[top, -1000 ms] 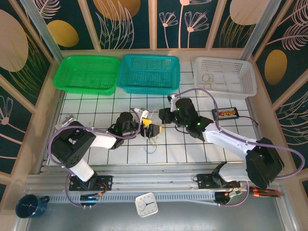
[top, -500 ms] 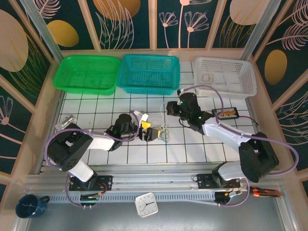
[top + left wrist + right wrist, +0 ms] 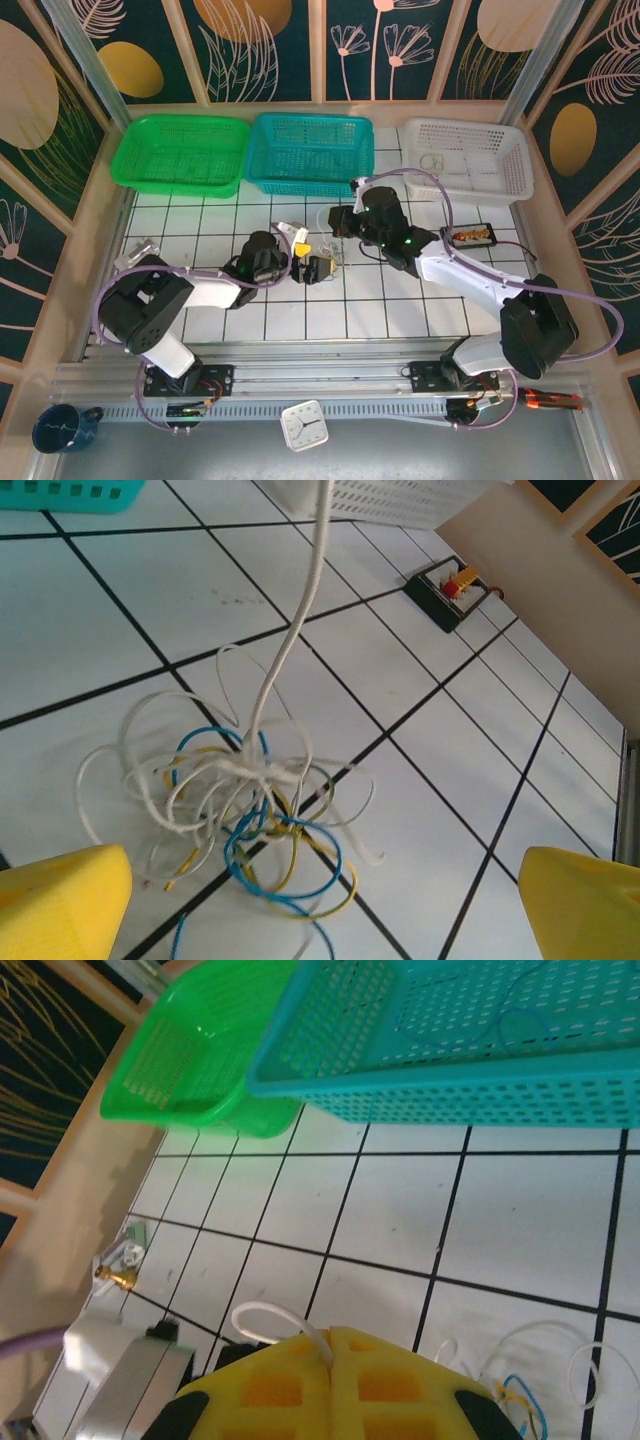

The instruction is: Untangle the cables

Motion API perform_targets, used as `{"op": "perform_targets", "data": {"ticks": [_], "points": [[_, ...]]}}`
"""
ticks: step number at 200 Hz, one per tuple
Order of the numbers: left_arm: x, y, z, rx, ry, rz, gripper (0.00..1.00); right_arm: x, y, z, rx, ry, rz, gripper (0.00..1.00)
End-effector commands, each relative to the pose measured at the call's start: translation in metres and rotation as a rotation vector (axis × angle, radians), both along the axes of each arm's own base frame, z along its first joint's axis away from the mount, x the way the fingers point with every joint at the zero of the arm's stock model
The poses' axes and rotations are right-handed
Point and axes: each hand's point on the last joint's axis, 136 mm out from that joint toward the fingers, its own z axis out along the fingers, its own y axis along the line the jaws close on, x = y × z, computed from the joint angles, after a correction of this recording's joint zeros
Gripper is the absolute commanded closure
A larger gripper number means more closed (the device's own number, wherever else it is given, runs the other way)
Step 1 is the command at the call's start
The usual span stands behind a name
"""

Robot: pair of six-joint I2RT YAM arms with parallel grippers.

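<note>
Right gripper (image 3: 331, 1345): yellow pads pressed together, pinching one white strand (image 3: 270, 1310) that loops out at the tips. Left gripper (image 3: 320, 910): fingers spread wide, one either side of the cables (image 3: 250, 800), apart from them. Cables a tangle of white, blue and yellow loops on the tiled table (image 3: 120, 590), the white strand rising from its middle. Teal basket (image 3: 450, 1060) beyond

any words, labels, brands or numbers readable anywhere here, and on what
No readable text anywhere.
On the small white square clock at the near edge: dial marks too small to read.
On the small black box with red and yellow fittings: no legible label.
On the green plastic basket, teal plastic basket and white plastic basket: no print seen.
</note>
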Motion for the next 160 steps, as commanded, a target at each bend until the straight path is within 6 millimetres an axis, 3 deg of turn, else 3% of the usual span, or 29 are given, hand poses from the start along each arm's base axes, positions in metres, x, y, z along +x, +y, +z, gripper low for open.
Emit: {"op": "perform_targets", "data": {"ticks": [1,27,31,53,69,81,93,105,144,160], "points": [[0.008,-0.014,0.008,-0.022,-0.033,-0.028,0.01,-0.007,0.007,0.028,0.029,-0.052,0.034,1.00],[0.017,-0.020,0.008,-0.023,-0.039,-0.026,0.02,-0.011,0.012,0.034,0.032,-0.059,0.048,1.00],[0.019,-0.021,-0.002,-0.008,-0.020,-0.026,0.02,-0.011,0.012,0.035,0.033,-0.062,0.050,1.00],[0.023,-0.025,-0.010,-0.002,-0.007,-0.024,0.08,-0.014,0.016,0.041,0.036,-0.071,0.060,1.00],[0.024,-0.026,-0.017,0.002,0.003,-0.024,0.16,-0.014,0.016,0.050,0.044,-0.084,0.061,1.00],[0.024,-0.025,-0.022,0.006,0.012,-0.023,0.27,-0.014,0.016,0.059,0.051,-0.100,0.061,1.00],[0.021,-0.024,-0.029,0.012,0.023,-0.026,0.42,-0.013,0.015,0.072,0.061,-0.125,0.056,1.00],[0.018,-0.022,-0.037,0.016,0.038,-0.023,0.50,-0.011,0.013,0.087,0.070,-0.151,0.052,1.00],[0.011,-0.013,-0.054,0.035,0.068,-0.009,0.55,-0.010,0.005,0.153,0.182,-0.240,0.066,1.00],[0.008,-0.012,-0.059,0.042,0.077,-0.010,0.62,-0.013,-0.002,0.181,0.254,-0.275,0.078,1.00]]}}
